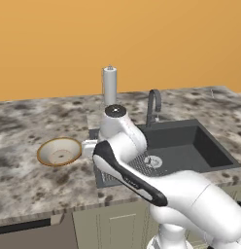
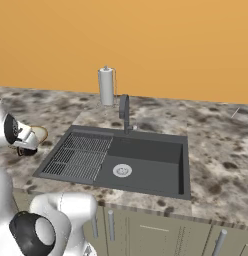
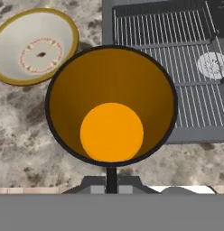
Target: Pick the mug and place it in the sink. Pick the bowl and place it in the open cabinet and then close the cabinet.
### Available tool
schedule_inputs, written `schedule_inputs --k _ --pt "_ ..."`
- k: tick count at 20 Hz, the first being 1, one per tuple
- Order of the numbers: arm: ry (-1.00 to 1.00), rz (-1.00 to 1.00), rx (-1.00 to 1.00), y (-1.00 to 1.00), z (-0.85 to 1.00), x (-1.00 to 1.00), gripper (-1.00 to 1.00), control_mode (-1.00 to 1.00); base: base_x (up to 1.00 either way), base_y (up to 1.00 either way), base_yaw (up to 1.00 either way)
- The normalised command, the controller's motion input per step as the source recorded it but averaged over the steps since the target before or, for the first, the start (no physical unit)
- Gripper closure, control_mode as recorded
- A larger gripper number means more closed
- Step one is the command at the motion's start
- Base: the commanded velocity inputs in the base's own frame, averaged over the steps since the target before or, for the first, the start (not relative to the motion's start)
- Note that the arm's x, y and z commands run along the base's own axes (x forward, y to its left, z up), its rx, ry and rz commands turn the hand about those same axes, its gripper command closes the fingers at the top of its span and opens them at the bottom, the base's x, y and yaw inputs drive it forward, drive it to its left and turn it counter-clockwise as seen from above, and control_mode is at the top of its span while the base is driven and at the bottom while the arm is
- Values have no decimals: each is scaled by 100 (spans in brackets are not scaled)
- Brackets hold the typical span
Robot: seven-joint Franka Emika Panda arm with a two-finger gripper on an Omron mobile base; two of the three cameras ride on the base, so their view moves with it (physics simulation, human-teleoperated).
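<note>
— Fingers [image 3: 111, 180]: what have they got?
— Both are clamped tight on the mug [image 3: 111, 106], its orange inside facing the hand camera.
— Where is it hanging?
— Above the speckled counter [image 1: 25, 121], just beside the sink [image 1: 190, 141] and its ribbed drainboard [image 3: 177, 49].
— And the bowl [image 1: 59, 151]?
— On the counter, left of the sink, upright.

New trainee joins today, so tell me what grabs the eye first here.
In the hand view, the mug with its bright orange inside hangs in the shut gripper over the counter, beside the sink. The bowl sits on the counter just left of the sink, and the white arm sweeps across the foreground.
</note>
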Motion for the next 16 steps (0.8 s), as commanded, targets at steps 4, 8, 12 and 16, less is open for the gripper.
schedule_inputs --k 4,8,12,16 --pt "0 25 11 -71 16 -1 100 -100 0 0 0" --pt "2 23 14 -67 22 0 100 -100 0 0 0" --pt "4 20 14 -64 22 0 100 -100 0 0 0" --pt "5 20 10 -61 6 0 100 -100 0 0 0"
